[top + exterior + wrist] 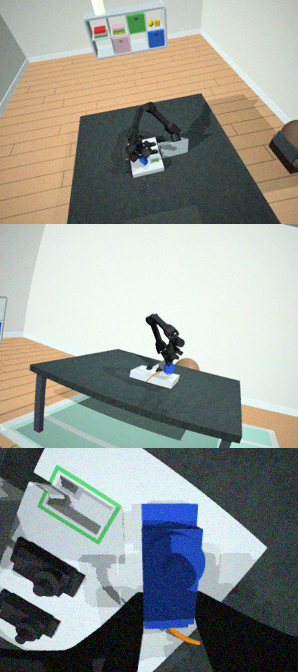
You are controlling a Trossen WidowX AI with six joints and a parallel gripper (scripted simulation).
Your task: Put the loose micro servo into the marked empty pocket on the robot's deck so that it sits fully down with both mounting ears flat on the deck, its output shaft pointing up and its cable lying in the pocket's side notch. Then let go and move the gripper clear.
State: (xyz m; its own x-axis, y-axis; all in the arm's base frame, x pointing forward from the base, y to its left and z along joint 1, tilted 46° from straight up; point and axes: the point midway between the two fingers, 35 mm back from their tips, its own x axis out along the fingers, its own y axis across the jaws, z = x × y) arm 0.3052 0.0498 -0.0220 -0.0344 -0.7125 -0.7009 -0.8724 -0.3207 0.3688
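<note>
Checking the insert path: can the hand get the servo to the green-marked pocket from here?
Probably yes. The hand grips the blue servo over the deck; nothing stands between it and the pocket, which looks empty.

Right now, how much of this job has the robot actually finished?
Done: the blue servo is picked up and gripped in the hand, over the white deck. In hand: carrying it toward the green-marked pocket, which is empty and off to one side. Left: line it up, seat it with its orange cable in the notch, let go, back away.
</note>
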